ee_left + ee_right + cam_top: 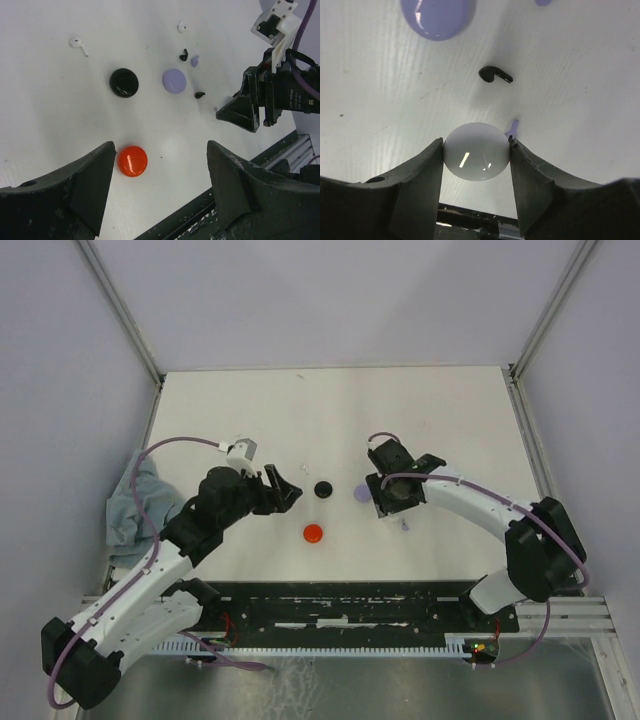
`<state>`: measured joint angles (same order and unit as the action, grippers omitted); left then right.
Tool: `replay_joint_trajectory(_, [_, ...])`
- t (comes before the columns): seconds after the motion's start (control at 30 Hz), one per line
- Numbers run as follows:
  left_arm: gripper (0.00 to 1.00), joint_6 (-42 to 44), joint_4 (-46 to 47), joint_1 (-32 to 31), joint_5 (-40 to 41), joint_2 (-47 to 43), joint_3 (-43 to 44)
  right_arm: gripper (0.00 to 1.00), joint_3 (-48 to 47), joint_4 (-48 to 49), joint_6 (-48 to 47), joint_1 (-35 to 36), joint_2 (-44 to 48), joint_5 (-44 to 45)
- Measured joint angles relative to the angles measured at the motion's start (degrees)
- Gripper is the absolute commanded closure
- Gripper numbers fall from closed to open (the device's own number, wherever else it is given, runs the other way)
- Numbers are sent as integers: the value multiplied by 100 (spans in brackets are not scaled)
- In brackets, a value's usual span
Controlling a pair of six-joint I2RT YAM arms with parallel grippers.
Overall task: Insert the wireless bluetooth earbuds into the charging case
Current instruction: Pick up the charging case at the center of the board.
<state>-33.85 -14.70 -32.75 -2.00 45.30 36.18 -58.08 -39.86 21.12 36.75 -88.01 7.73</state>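
the right pincer (pixel 476 150) grips the white case (pixel 476 142), while a white earbud (pixel 78 45) lies on the counter (pixel 450 420) ahead of the open, empty left pincer (pixel 160 150), the nearer arm, stem slanted

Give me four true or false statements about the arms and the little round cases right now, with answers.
1. The right fingers clamp a white case. True.
2. The left fingers grip the red case. False: they stand open; the red case lies untouched beyond them.
3. A black earbud lies beyond the white case. True.
4. The lavender case sits on the black case. False: they lie side by side, apart.
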Motion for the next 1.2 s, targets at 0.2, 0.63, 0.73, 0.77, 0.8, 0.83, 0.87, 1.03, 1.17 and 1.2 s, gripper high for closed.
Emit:
replay_joint_trajectory(0.2, [24, -90, 595, 0, -866, 564, 11, 55, -516, -262, -487, 518, 570, 28])
replay_joint_trajectory(0.63, [29, -295, 1093, -2, -2411, 1322, 577, 58, -1499, -358, -2229, 1912, 925, 131])
replay_joint_trajectory(0.73, [32, -323, 1172, 0, -2673, 1368, 627, 58, -1499, -306, -2702, 2068, 994, 85])
replay_joint_trajectory(0.77, [33, -337, 1191, -2, -2754, 1397, 654, 58, -1499, -262, -2865, 2111, 1029, 44])
replay_joint_trajectory(0.8, [34, -348, 1196, 0, -2859, 1436, 684, 58, -1499, -219, -3008, 2144, 1062, 7])
replay_joint_trajectory(0.83, [34, -358, 1204, -2, -2957, 1482, 715, 58, -1499, -168, -3152, 2179, 1102, -28])
replay_joint_trajectory(0.87, [36, -378, 1222, -2, -3040, 1537, 748, 58, -1499, -118, -3257, 2208, 1130, -55])
replay_joint_trajectory(1.03, [41, -437, 1309, 0, -3346, 1762, 802, 58, -1499, 155, -3827, 2354, 1209, -173])
replay_joint_trajectory(1.17, [45, -542, 1471, -2, -3624, 1897, 802, 58, -1497, 297, -4183, 2444, 1209, -195])
replay_joint_trajectory(1.2, [46, -564, 1513, 0, -3679, 1926, 802, 58, -1497, 315, -4236, 2461, 1209, -197])
